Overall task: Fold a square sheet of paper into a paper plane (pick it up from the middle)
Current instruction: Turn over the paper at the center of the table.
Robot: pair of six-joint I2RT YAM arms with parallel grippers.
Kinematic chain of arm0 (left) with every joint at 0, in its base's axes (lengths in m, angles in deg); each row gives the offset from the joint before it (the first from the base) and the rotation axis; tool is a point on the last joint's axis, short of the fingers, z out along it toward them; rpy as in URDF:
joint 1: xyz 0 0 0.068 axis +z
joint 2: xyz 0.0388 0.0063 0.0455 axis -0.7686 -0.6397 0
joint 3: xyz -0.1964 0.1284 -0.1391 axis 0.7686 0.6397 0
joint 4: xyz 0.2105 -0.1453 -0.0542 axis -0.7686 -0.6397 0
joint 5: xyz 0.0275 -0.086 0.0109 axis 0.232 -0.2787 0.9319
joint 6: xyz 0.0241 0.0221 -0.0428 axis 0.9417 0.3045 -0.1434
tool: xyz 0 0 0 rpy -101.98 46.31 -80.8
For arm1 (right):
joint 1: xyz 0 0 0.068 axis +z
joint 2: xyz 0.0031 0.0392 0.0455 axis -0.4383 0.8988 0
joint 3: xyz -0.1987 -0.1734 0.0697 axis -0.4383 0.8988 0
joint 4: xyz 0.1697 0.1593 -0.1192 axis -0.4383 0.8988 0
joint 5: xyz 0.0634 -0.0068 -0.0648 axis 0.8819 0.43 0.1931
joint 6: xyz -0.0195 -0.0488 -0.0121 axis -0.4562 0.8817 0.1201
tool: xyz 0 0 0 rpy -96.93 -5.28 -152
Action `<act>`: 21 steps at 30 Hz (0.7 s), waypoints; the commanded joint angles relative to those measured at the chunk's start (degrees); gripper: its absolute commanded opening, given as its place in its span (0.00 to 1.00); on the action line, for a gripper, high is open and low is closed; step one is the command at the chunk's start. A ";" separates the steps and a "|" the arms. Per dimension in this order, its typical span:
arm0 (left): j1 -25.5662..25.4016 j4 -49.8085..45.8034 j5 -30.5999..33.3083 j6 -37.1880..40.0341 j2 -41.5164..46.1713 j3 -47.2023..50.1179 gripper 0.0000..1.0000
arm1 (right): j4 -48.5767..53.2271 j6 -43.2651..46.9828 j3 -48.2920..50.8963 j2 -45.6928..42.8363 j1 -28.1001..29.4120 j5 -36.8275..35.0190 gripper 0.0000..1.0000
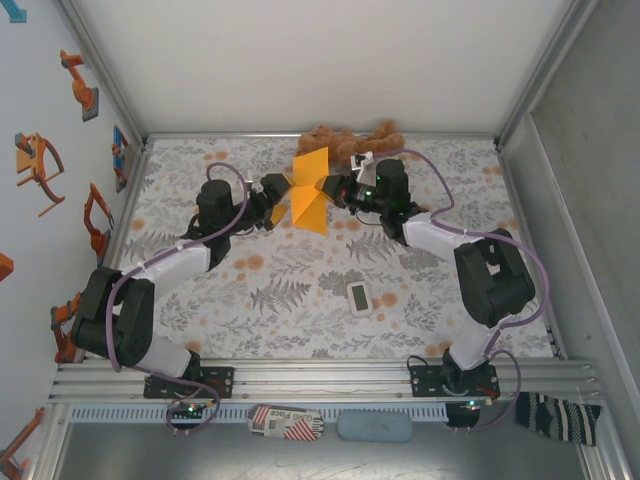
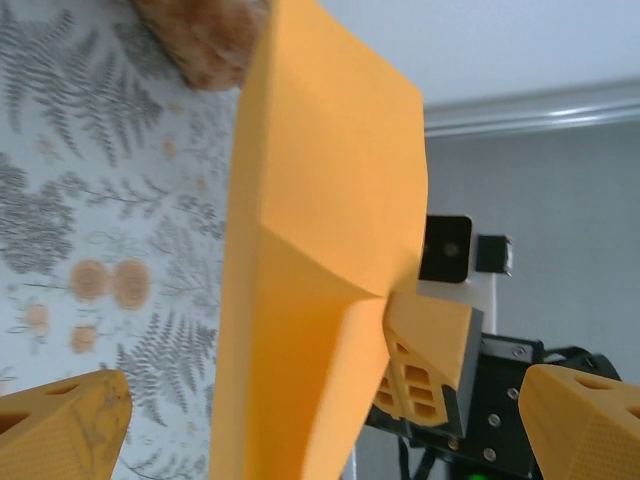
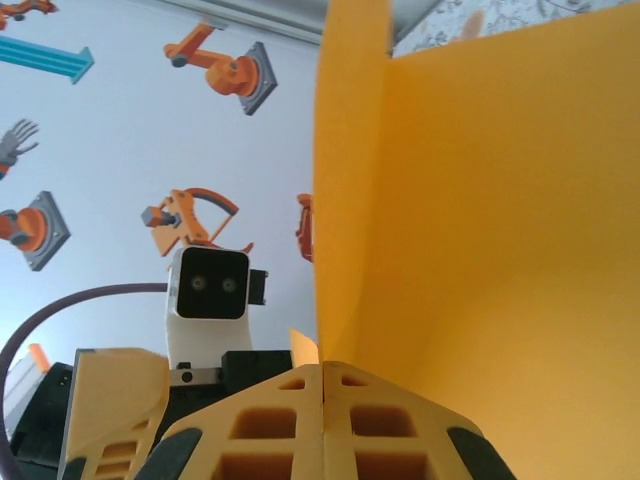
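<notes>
My right tool (image 3: 323,390) is clenched on the paper (image 1: 310,190), pinching its lower edge right where a crease runs up the sheet. My left tool (image 1: 283,197) is released, jaws spread wide, with its fingers (image 2: 60,425) on either side of the paper; neither seems to touch it. The paper hangs in the air between my two tools, above the far part of the surface (image 1: 300,300) and just in front of the toy (image 1: 345,143).

The paper is thin, matte and plain orange, no longer flat. From my right wrist it shows as two panels meeting at a sharp upright crease. From my left wrist it reads as a bent, angled shape with a softer kink across it. It stands on its own from a single pinch, so I judge it very light and stiffened mainly by its folds. Away from them I would expect it to flop and dent easily.

It should crumple or tear if I squeeze across a loose panel, and smooth paper may slip out of a shallow bite. The safest hold, I think, is on or beside a crease, near the middle, with the pads flat on the sheet.

The toy is brown and fuzzy. The surface has a leaf-printed covering.
</notes>
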 commanded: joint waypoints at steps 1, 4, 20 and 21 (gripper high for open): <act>-1.54 4.75 -3.58 -2.52 -0.40 0.03 0.99 | -4.87 -3.55 -2.01 -2.16 -0.38 2.53 0.00; -2.26 7.68 -4.32 -3.35 -1.91 -0.07 0.99 | -5.69 -4.48 -2.39 -2.16 -0.35 2.86 0.00; -1.91 13.58 -5.68 -5.52 -4.36 -0.34 0.51 | -5.71 -4.69 -0.08 -3.04 -1.61 3.60 0.00; -1.87 13.29 -5.82 -5.46 -4.54 -0.57 0.48 | -5.67 -4.74 0.07 -3.04 -1.62 3.65 0.00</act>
